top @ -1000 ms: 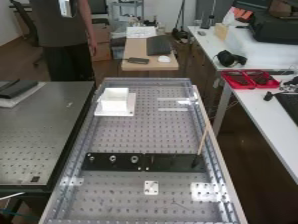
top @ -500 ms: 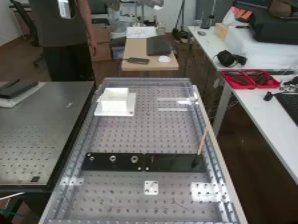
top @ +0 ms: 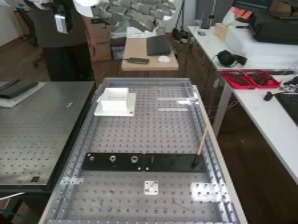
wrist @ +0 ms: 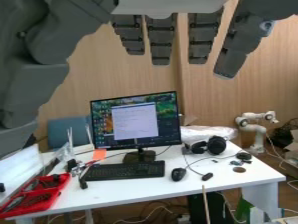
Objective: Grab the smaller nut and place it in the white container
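Hand: dark grey hand point(top: 138, 12) up high at top edge of high view, well apart from nuts + container; fingers straight & spread, nothing gripped.
Nuts: 3 nut-like metal pcs in a row on black plate point(top: 102, 166), near half of worktop point(top: 130, 135), left of ctr. L one point(top: 91, 158) looks smallest, then mid one point(top: 113, 159), R one point(top: 135, 159); exact sizes hard to tell.
Container: white, open-top point(top: 115, 102), far L of worktop, on white base plate point(top: 126, 112).
2nd plate: black point(top: 174, 163), just R of the nut plate; thin wooden stick point(top: 203, 140) leans at its R end.
Small bits: white sq. plate w/ holes point(top: 151, 188), near side, approx. ctr; clear plate point(top: 205, 192) near R; 2 pale strips point(top: 172, 100) far R.
Side desk: white desk point(top: 259, 107) on R, w/ red tray point(top: 249, 84) & blk headphones point(top: 230, 59).
Wrist view: monitor point(wrist: 136, 120), kybd point(wrist: 125, 171) & mouse point(wrist: 178, 174) on the desk; small white robot arm point(wrist: 256, 129) beyond.
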